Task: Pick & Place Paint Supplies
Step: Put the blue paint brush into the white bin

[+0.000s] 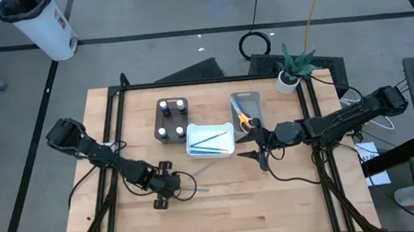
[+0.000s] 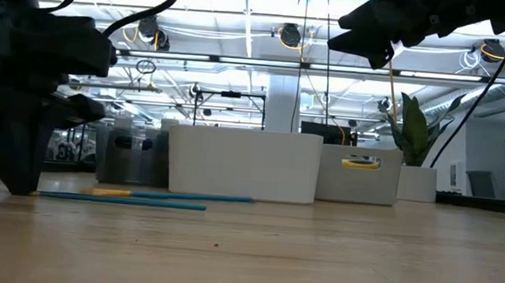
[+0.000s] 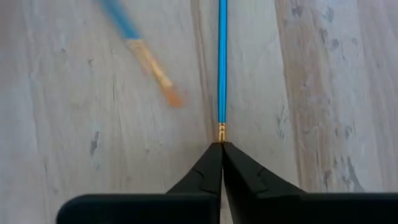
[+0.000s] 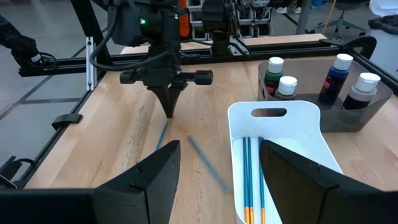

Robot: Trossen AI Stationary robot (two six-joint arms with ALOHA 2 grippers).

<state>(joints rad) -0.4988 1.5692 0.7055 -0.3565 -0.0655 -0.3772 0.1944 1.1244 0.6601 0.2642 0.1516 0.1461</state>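
Pinched shut on the tip of a blue brush (image 3: 222,62), the left gripper (image 3: 222,146) wants a straight lift, clear of the second brush (image 3: 140,50) beside it. From above, the white tray (image 1: 211,140) is near. The right gripper (image 4: 219,165) hovers open beside that tray.

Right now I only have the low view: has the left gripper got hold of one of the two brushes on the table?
Observer: Yes. The left gripper is shut on the very end of one blue brush.
Operator: And the other one?
Observer: The second brush lies loose beside it at an angle, not gripped.
Operator: Is the right gripper free?
Observer: The right gripper hangs open and empty next to the white tray.
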